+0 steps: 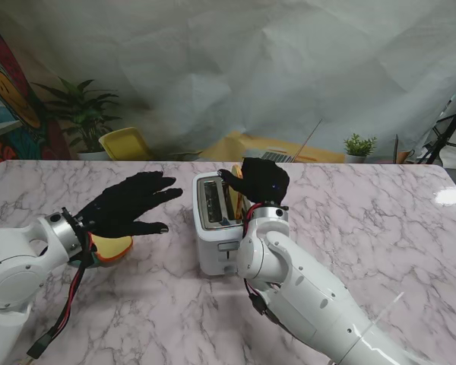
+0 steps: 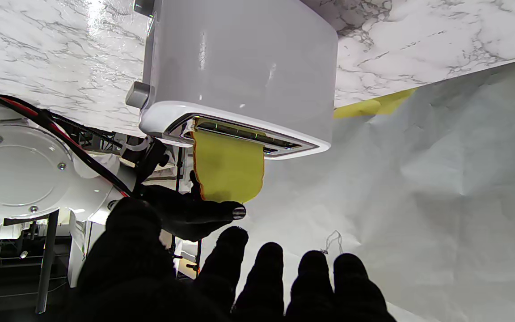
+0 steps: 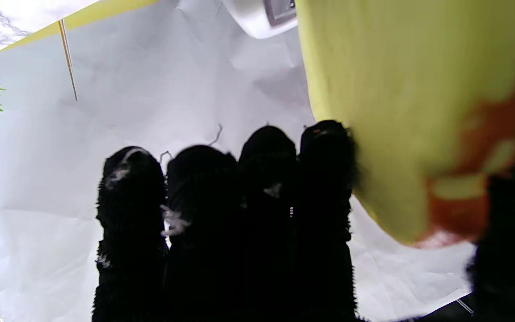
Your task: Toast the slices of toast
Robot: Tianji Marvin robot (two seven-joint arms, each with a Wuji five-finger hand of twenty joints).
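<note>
- Stand view: a white toaster (image 1: 216, 224) stands near the middle of the marble table (image 1: 380, 220). The right hand (image 1: 260, 181) sits over the toaster's top, pinching a yellow toast slice (image 1: 236, 199) that stands partly down in the slot on the robot's right. The left hand (image 1: 129, 204) hovers left of the toaster, fingers spread and grasping nothing, above a second toast slice (image 1: 112, 248) lying on the table toward the left edge.
- Left wrist view: the toast slice (image 2: 228, 170) projects from the toaster (image 2: 239, 67) slot, the right hand (image 2: 186, 214) gripping its free end; the left hand's fingers (image 2: 266, 273) are gloved in black.
- Right wrist view: the toast slice (image 3: 400, 112), with its brown crust, is held between the fingers (image 3: 324, 179) and the thumb.
</note>
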